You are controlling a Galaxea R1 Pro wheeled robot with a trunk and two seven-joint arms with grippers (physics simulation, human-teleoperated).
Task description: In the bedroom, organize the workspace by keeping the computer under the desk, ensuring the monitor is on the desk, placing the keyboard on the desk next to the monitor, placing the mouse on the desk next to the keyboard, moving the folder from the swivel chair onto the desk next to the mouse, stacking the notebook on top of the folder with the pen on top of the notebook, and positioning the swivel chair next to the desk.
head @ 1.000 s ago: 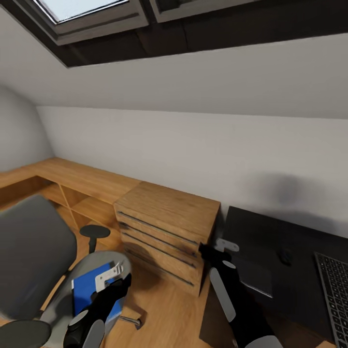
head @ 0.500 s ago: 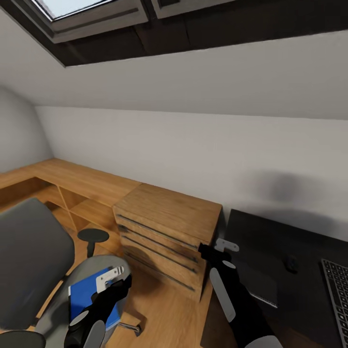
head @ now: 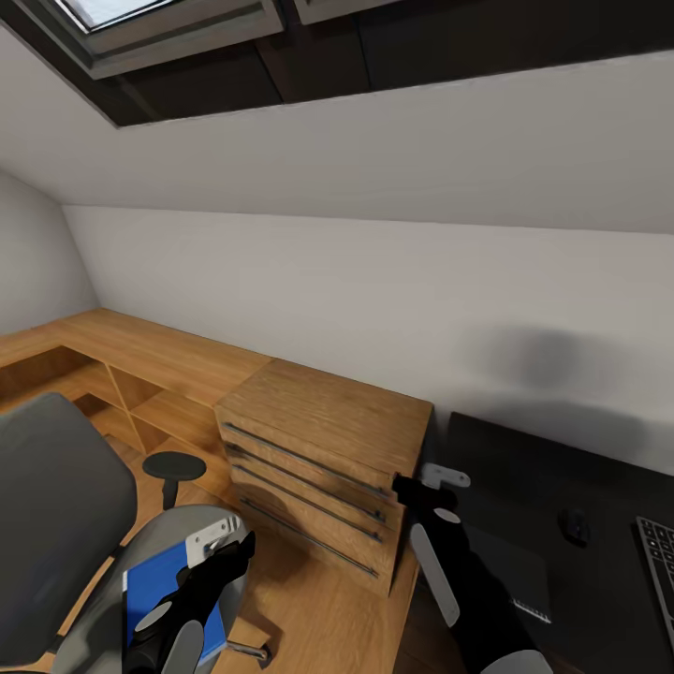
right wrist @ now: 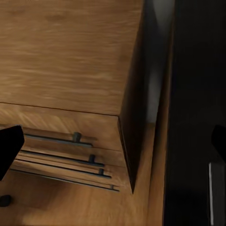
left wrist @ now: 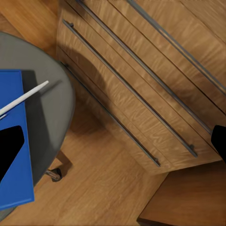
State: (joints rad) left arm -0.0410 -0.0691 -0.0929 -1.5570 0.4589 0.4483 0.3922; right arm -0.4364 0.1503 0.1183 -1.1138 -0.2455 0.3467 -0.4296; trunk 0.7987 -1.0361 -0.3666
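No readable text, label, brand, number or sign appeared on anything. The keyboard [head: 660, 562], on the desk [head: 599, 468] beyond the right gripper [head: 432, 483], had keys too blurred to read.

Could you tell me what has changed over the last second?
Mainly the camera turned left: the desk, mouse and keyboard slid toward the right edge of the head view, and the skylight moved slightly up. The folder still lies on the chair, below the left hand. The right hand still hovers between drawer unit and desk. Nothing was grasped or released.
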